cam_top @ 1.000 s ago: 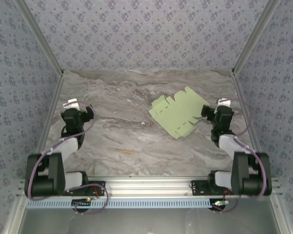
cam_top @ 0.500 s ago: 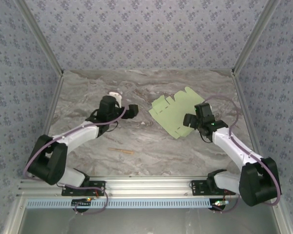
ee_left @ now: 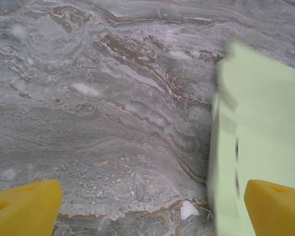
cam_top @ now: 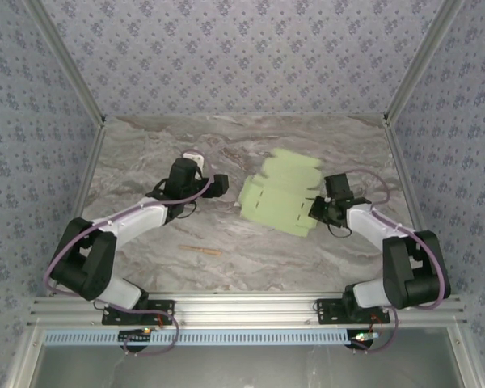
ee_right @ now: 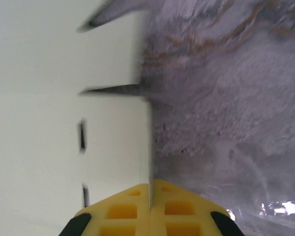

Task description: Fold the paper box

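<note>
The paper box is a pale green die-cut sheet with tabs and slots, lying right of the table's middle and blurred with motion. My right gripper is shut on the sheet's right edge. In the right wrist view the card runs edge-on between the closed yellow fingers. My left gripper is open just left of the sheet, apart from it. In the left wrist view the sheet lies at the right by one yellow fingertip, and bare marble sits between the jaws.
A thin tan stick lies on the marble table near the front left. Patterned walls close the back and sides, and an aluminium rail runs along the near edge.
The right gripper closed on the sheet's right edge and the sheet shifted left. The left arm reached from its folded pose toward the sheet, then held nearly still.
</note>
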Available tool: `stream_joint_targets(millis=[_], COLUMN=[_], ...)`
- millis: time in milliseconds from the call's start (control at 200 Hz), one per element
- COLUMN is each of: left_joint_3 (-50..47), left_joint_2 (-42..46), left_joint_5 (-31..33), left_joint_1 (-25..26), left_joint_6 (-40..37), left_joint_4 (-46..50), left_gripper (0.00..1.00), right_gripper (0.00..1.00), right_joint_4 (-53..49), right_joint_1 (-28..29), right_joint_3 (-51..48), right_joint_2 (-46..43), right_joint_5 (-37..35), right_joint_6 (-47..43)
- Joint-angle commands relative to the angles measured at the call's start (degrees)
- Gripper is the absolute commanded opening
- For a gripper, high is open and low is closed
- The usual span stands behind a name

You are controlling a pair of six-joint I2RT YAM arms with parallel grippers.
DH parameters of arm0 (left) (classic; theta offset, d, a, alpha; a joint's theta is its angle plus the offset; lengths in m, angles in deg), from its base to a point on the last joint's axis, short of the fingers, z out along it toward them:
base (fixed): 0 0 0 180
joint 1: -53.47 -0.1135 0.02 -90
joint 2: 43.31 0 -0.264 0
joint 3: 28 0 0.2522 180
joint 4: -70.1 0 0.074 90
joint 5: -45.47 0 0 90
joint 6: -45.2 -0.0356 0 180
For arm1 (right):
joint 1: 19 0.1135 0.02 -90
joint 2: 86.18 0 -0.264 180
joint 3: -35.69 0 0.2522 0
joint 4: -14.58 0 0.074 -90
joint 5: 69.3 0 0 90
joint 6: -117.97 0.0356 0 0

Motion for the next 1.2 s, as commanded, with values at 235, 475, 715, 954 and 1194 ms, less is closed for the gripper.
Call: stream_joint_targets(millis=[235,475,715,954,1194], left_joint_3=[9.4,31.3,39.5,49.4,61.3], left_joint_2=[7.7,2.4,4.1,-0.6,-9.8], left_joint_5=[-14.9,-34.2,-31.7,-27.7,-25.9], left_joint_1=[-0.5,-0.4,0.3,2.4,3.5], left_joint_6=[-21.8,-52.3,-66.4,-76.2,-80.4], left_joint_4=[-3.3,29.2,43.2,56.5,70.2], left_gripper=[0.94,0.89,0.87,0.85,0.83], right_gripper=[0.00,0.00,0.00,0.00,0.00], right_joint_4=[-8.3,-16.0,-19.2,-25.2,-26.7], right_joint_1=[4.5,9.4,10.4,13.7,16.7], right_joint_3=[18.1,31.2,33.4,36.4,38.1], right_joint_2=[-7.8,-3.4,-2.6,-1.6,-1.5], right_joint_5=[20.7,23.6,22.3,15.6,10.6], right_joint_6=[-38.7,-54.1,-67.3,-76.9,-80.5])
